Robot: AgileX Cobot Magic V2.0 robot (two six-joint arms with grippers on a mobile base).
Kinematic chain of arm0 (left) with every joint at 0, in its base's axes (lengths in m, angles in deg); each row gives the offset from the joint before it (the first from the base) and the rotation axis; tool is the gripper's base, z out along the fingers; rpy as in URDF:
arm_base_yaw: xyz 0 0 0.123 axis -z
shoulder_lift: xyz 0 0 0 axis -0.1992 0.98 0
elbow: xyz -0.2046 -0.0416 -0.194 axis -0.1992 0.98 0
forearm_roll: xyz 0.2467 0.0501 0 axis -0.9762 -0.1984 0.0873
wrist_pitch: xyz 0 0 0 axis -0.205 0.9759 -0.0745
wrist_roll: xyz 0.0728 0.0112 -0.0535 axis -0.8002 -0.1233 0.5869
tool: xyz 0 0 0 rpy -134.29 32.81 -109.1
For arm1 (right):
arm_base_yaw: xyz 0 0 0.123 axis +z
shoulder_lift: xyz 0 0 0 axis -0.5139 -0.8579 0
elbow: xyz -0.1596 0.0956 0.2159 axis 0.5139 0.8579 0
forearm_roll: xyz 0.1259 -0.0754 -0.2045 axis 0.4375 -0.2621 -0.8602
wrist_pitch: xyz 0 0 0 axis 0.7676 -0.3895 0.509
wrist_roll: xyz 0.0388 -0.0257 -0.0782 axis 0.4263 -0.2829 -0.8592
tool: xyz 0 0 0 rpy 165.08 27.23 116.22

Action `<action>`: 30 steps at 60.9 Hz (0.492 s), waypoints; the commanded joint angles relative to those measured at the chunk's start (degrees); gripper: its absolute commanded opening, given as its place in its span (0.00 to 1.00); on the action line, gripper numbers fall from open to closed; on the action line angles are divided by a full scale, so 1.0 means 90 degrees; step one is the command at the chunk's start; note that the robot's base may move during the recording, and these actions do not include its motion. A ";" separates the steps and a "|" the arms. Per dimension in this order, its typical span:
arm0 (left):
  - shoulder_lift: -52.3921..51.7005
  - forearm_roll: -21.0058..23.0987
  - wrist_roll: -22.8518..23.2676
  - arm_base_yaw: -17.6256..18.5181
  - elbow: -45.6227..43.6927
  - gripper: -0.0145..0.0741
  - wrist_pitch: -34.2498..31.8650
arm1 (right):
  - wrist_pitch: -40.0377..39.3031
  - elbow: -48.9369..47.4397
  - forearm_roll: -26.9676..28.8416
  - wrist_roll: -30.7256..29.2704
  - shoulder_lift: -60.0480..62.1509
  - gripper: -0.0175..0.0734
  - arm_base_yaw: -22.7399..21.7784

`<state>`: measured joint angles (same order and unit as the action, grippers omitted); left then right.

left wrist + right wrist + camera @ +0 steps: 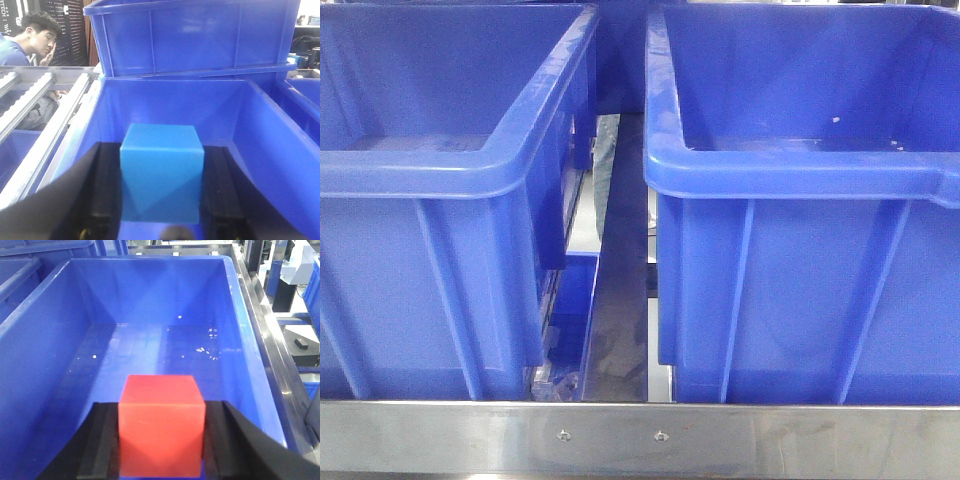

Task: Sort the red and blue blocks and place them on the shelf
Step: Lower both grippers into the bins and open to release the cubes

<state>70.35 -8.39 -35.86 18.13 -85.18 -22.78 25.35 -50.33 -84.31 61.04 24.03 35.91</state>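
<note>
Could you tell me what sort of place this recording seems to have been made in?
Probably a warehouse-style test lab. Large blue bins sit on a stainless-steel shelf, a seated man watches beside roller rails, and the grippers hold a blue block and a red block over the bins.

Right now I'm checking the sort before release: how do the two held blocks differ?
The blue block sits in the left gripper; the red block sits in the right gripper. They differ in colour. Both are plain cubes, clamped between black fingers above a blue bin.
</note>
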 commanded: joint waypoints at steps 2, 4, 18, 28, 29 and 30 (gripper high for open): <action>0.0045 0.0025 0.0027 0.0044 -0.0203 0.30 -0.0601 | -0.0491 -0.0181 -0.0023 -0.0086 -0.0059 0.25 -0.0035; 0.0045 0.0051 0.0027 0.0044 -0.0203 0.30 -0.0601 | -0.0460 -0.0181 -0.0023 -0.0086 -0.0059 0.25 -0.0035; 0.0107 0.0456 0.0027 0.0044 -0.0234 0.30 -0.0716 | -0.0549 -0.0265 0.0057 -0.0086 -0.0086 0.25 -0.0035; 0.0612 0.0456 0.0027 0.0156 -0.0632 0.30 -0.0537 | -0.0614 -0.0642 0.0076 -0.0276 -0.0548 0.25 0.0070; 0.0711 0.0456 0.0027 0.0211 -0.0676 0.30 -0.0537 | -0.0636 -0.0684 0.0077 -0.0316 -0.0616 0.25 0.0099; 0.0781 0.0456 0.0027 0.0252 -0.0718 0.30 -0.0537 | -0.0661 -0.0727 0.0077 -0.0373 -0.0689 0.25 0.0129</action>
<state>73.94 -4.91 -35.86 18.91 -87.74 -22.82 25.86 -53.14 -83.85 59.96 21.21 36.16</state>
